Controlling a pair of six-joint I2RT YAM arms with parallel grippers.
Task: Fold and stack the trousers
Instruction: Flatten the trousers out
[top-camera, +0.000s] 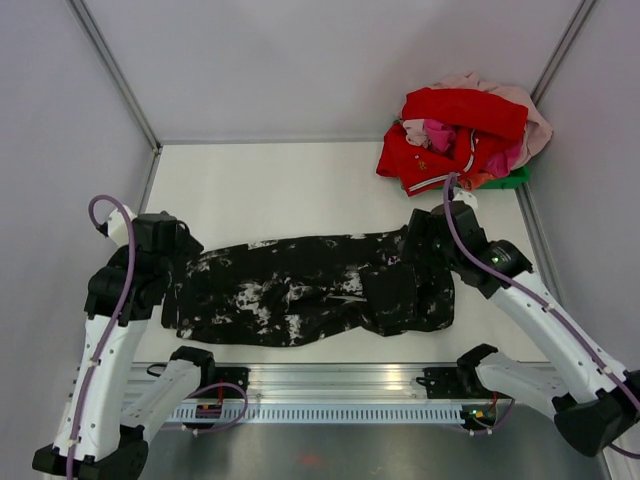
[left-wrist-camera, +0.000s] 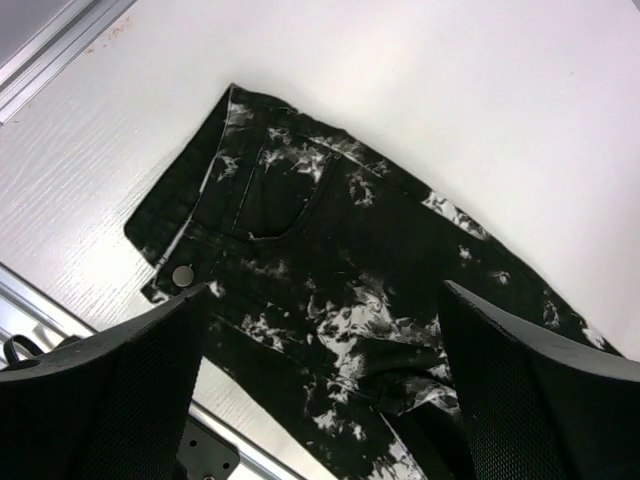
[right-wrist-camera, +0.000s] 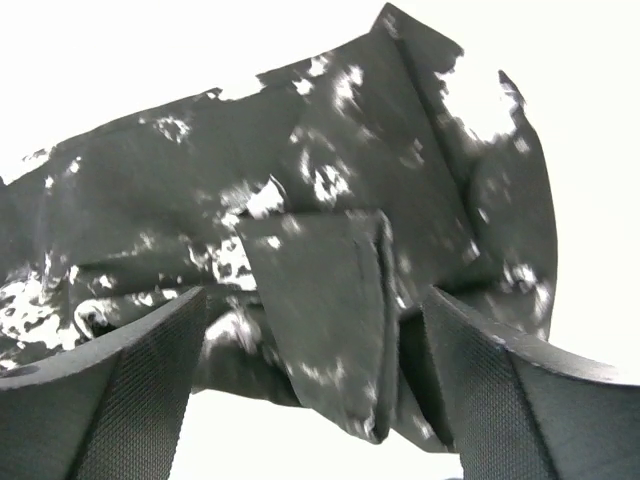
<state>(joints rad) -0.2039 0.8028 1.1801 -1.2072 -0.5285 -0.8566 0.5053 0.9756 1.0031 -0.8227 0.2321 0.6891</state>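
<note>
L gripper spread wide, holds nil | R gripper same | over trousers

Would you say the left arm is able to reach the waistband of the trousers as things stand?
Probably yes: the left gripper hangs open well above the waistband of the trousers, and nothing lies on it or between them.
</note>
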